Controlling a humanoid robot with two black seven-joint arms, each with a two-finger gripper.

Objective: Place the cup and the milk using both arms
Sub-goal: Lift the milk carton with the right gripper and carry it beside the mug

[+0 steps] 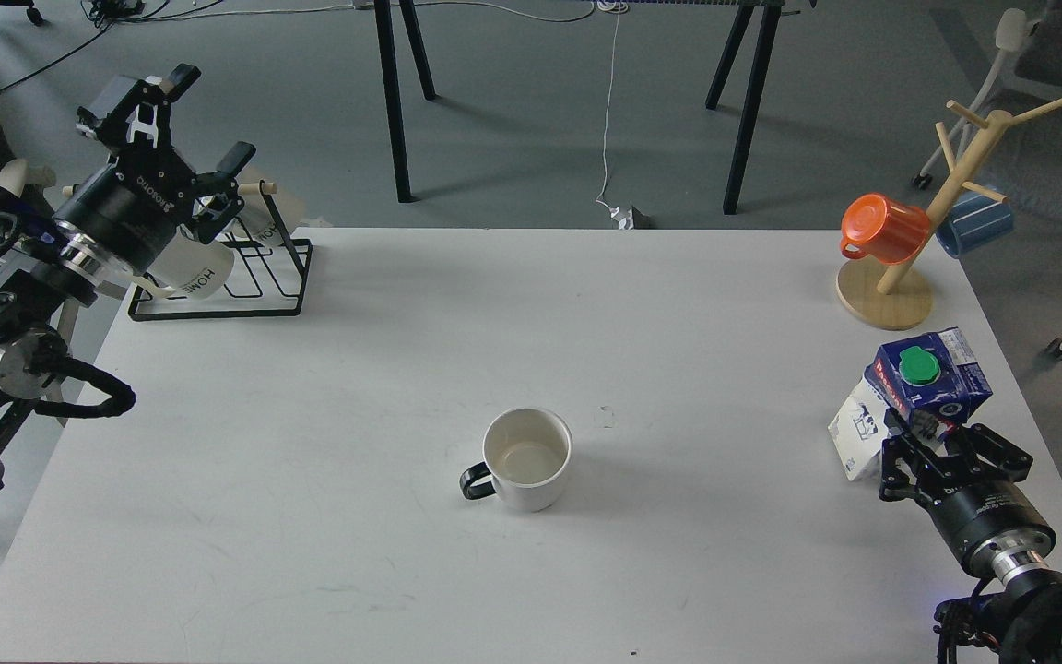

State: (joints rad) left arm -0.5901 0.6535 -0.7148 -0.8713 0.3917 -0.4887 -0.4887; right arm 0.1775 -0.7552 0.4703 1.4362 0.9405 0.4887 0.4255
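The cup is a squat white mug with a black loop handle pointing left. It stands upright near the middle of the white table, far from both grippers. The milk is a blue and white carton with a green cap, tilted near the table's right edge. My right gripper is closed around the carton's lower part, fingers on both sides. My left gripper is open and empty, raised over the far left corner above the mug rack.
A black wire rack holding cream "HOME" mugs stands at the far left corner under my left arm. A wooden mug tree with an orange cup and a blue cup stands at the far right corner.
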